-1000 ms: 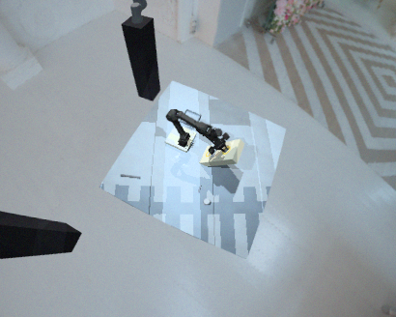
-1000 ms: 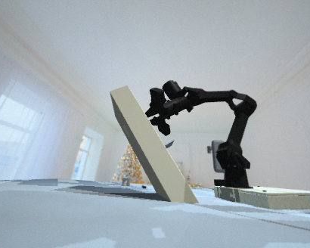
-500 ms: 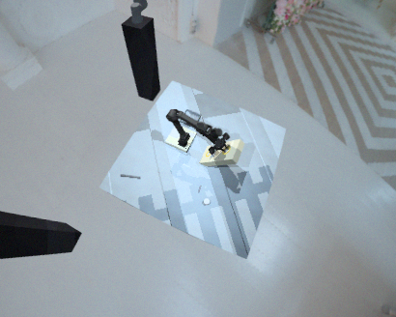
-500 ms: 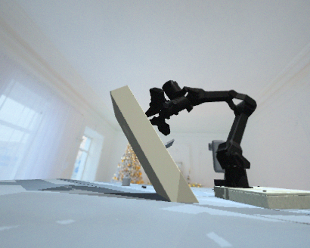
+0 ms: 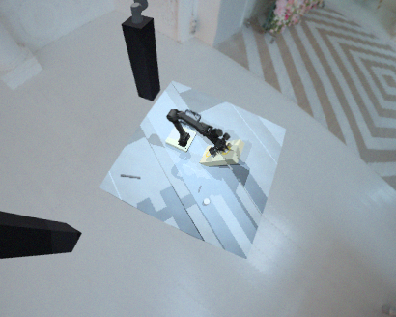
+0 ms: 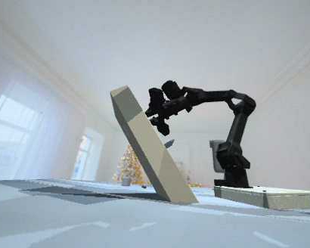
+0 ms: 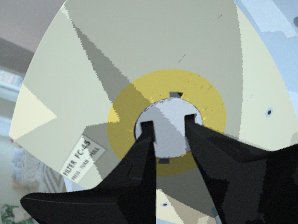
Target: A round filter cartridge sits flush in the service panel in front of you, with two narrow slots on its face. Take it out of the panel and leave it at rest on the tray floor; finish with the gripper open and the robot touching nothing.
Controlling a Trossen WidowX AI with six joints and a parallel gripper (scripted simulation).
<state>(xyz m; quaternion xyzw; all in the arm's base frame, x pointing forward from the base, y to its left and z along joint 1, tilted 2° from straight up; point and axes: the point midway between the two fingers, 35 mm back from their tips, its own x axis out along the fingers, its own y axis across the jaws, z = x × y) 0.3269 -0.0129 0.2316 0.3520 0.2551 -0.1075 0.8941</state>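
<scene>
The filter cartridge (image 7: 169, 137) is a pale grey disc in the yellow ring (image 7: 120, 142) of the service panel (image 5: 235, 157) (image 6: 153, 151) (image 7: 125, 40). The panel is a cream slab that leans back. My gripper (image 5: 223, 148) (image 6: 149, 117) (image 7: 169, 131) is partly open in front of the disc. Its two fingertips are at the two dark slots, one at each, with the middle of the disc showing between them. How deep the tips reach is hidden. The top and exterior views do not show the cartridge clearly behind the gripper.
A label (image 7: 82, 157) is on the panel face. Dark notches sit above and below the disc. The arm stands on a cream base plate (image 5: 173, 140) (image 6: 292, 199). A small white round thing (image 5: 206, 201) and a thin dark rod (image 5: 130, 176) lie on the pale blue surface.
</scene>
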